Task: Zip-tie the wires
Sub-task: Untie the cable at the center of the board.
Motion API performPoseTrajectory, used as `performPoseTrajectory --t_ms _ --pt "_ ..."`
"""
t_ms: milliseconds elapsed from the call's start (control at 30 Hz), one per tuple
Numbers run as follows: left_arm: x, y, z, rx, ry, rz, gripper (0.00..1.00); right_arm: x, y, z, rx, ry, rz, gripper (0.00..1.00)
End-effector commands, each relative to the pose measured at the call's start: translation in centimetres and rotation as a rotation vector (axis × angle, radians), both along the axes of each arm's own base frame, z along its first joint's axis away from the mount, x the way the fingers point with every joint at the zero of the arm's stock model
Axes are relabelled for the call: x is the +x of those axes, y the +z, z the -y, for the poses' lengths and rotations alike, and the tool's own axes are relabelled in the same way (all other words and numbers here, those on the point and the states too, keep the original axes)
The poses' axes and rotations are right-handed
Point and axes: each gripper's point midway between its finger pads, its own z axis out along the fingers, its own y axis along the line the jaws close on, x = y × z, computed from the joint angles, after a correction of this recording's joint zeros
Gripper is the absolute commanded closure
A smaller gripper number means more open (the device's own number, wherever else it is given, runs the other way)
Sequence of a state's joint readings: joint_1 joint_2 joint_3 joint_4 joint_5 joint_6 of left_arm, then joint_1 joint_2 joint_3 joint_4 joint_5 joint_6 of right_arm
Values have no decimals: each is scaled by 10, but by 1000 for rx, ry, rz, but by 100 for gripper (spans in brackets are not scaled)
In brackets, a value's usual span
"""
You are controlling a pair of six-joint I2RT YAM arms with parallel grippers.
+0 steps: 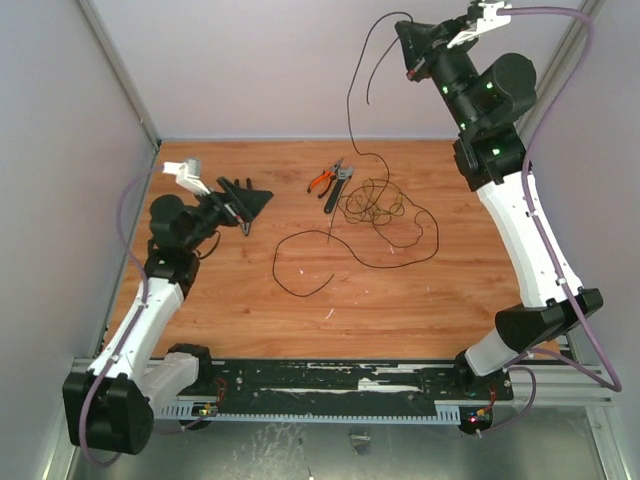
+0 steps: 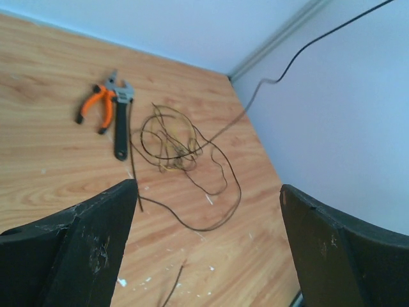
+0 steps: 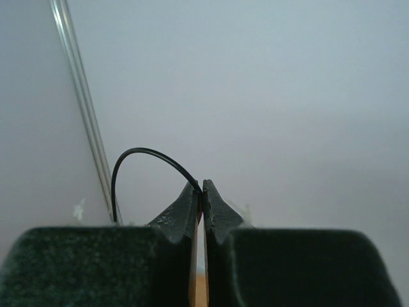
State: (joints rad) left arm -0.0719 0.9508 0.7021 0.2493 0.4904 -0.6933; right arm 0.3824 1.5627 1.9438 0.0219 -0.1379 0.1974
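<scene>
I judge the step in hand to be gathering the wires (image 1: 375, 205) into one bundle, so that the zip tie (image 1: 335, 192) can go around them. My right tool (image 1: 406, 45) is pressed together and pinches one strand of the wires close to its end. In the right wrist view the thin black strand comes out from between the tips (image 3: 202, 188) and bends away in an arc to the left. This tool is raised high above the worktop (image 1: 250, 320). The strand hangs down from it to the loose loops, which lie far below it and toward my left tool.

To do this well, I think the pinch must be firm, because the strand is very thin and can slip out. The lifted strand should go down onto the loops slowly and fold over them. A fast pull would drag the whole coil, and the loops would spread or catch on the pliers (image 1: 322, 180).

My left tool (image 1: 255, 208) is spread fully and holds nothing and touches nothing. It hovers low over the worktop. Ahead of it, seen between its two fingers (image 2: 96, 243), lie the loops (image 2: 169, 141). The zip tie (image 2: 120, 134) lies straight just beside them on the left, with the orange pliers (image 2: 96, 105) against it. I would bring this tool forward to press the loops together. The zip tie is not yet touched.
</scene>
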Motion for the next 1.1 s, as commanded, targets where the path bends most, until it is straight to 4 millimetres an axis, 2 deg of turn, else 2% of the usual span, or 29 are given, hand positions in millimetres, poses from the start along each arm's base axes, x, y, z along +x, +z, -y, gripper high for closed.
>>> performPoseTrajectory --t_ms 0,100,167,300,500,667,800,933,967,1067 --pt "9 -8 36 -8 -42 38 2 -25 44 -5 68 74 121 100" --pt "18 -21 70 18 -90 38 2 -37 65 1 96 66 175 100" --pt "23 -27 95 37 -134 48 2 -40 71 2 95 68 184 100" --pt "37 -42 142 76 -200 54 2 -38 65 4 78 50 151 100" --pt "76 -72 199 160 -268 19 2 -45 60 16 64 0 140 100" --pt "90 -102 249 240 -341 -10 3 -51 62 28 70 -47 135 100" --pt "98 -131 276 270 -366 -66 5 -58 66 38 82 -83 132 100" --pt "100 -147 295 273 -397 -89 8 -67 71 45 84 -103 153 100" --pt "99 -156 299 284 -402 -100 9 -69 71 46 84 -107 154 100" --pt "101 -164 309 302 -408 -103 17 -72 70 49 85 -115 152 100"
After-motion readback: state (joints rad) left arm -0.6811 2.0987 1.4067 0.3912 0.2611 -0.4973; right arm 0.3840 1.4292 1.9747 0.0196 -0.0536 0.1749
